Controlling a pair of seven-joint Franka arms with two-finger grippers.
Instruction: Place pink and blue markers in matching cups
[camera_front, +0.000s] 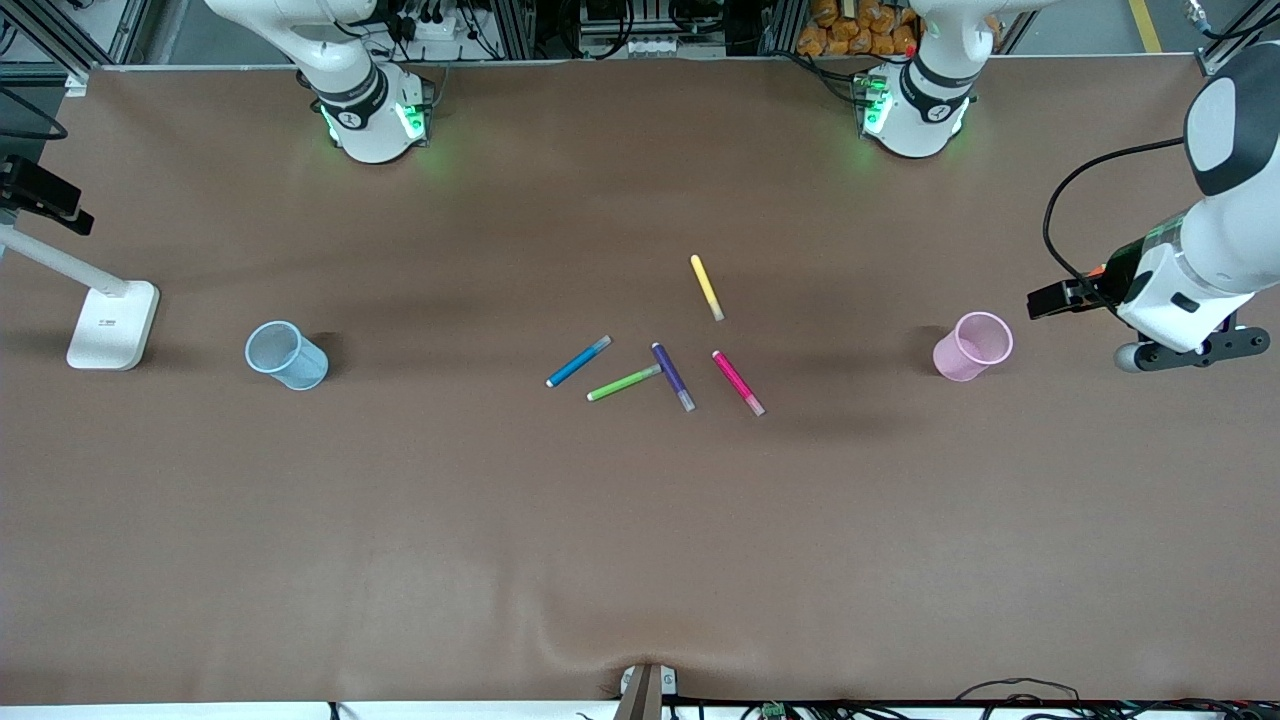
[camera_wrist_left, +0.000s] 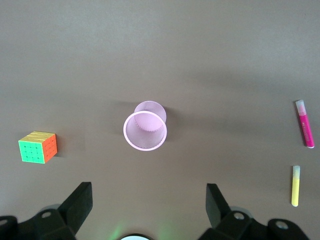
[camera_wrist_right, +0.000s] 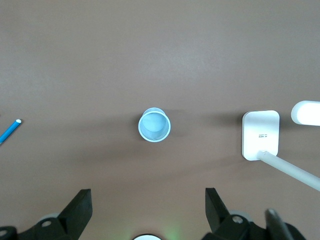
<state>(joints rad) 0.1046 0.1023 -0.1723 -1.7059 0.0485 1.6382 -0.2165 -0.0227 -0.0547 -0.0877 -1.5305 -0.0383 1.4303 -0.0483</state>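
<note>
The pink marker (camera_front: 738, 382) and the blue marker (camera_front: 578, 361) lie flat mid-table among other pens. The pale pink cup (camera_front: 972, 346) stands upright toward the left arm's end. The pale blue cup (camera_front: 286, 354) stands upright toward the right arm's end. My left gripper (camera_front: 1195, 352) hangs open and empty over the table beside the pink cup. Its wrist view (camera_wrist_left: 149, 192) shows the pink cup (camera_wrist_left: 145, 131) and the pink marker (camera_wrist_left: 305, 123). My right gripper (camera_wrist_right: 148, 197) is at the left edge of the front view, open and empty. Its wrist view shows the blue cup (camera_wrist_right: 154, 124) and the blue marker's tip (camera_wrist_right: 10, 131).
A purple pen (camera_front: 672, 376), a green pen (camera_front: 623, 383) and a yellow pen (camera_front: 706, 287) lie by the two markers. A white lamp base (camera_front: 113, 324) stands beside the blue cup. A colour cube (camera_wrist_left: 38, 147) sits near the pink cup, hidden in the front view.
</note>
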